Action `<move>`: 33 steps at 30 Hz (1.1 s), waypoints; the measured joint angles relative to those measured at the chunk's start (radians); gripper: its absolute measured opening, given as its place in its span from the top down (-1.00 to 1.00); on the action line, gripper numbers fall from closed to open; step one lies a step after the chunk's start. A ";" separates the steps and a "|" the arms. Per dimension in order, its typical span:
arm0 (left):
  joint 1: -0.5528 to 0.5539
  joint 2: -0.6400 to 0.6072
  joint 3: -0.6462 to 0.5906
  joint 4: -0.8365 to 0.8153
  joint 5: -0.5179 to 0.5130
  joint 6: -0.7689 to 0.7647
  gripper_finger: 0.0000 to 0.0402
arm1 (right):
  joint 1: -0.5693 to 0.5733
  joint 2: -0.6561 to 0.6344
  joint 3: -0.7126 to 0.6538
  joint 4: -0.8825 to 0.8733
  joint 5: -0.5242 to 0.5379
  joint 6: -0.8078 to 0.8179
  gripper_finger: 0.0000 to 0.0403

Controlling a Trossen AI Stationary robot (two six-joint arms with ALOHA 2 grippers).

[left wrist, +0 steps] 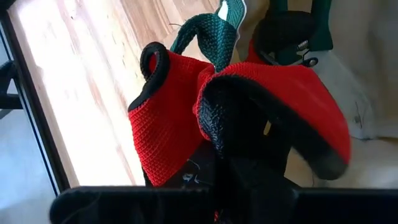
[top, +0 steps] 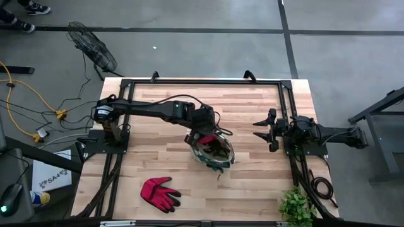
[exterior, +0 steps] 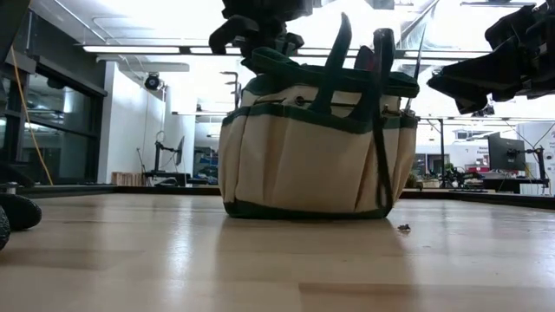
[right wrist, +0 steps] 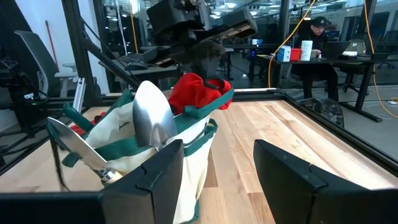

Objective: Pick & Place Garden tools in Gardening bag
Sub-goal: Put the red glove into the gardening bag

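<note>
The gardening bag [top: 214, 153] stands upright on its base at the table's middle; it also shows in the low view [exterior: 312, 156]. Two silver trowel blades [right wrist: 152, 121] stick up out of it, and a green-handled pruner [left wrist: 297, 37] lies inside. My left gripper [top: 205, 135] is above the bag's far-left rim, shut on the black-and-red glove [left wrist: 261, 106], which sits at the bag's mouth [right wrist: 196, 93]. A red glove [top: 159, 192] lies flat on the table, near left of the bag. My right gripper [top: 270, 129] waits open and empty to the right. My left gripper holds the black-and-red glove from above, fingers pointing down into the bag's mouth. The glove bunches around the fingers and hides the place of contact. Its red cuff end [left wrist: 165, 124] folds out to one side, and the glove's lower part rests at the bag's rim [right wrist: 211, 102].
A leafy green plant [top: 297, 205] stands at the table's near right corner. The black frame rails [top: 202, 82] run along the far, left and right edges. Bare wood lies between the bag and my right gripper.
</note>
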 joint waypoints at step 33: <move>-0.008 -0.079 0.000 0.029 -0.049 0.113 1.00 | 0.000 0.000 0.000 0.001 0.000 0.000 0.06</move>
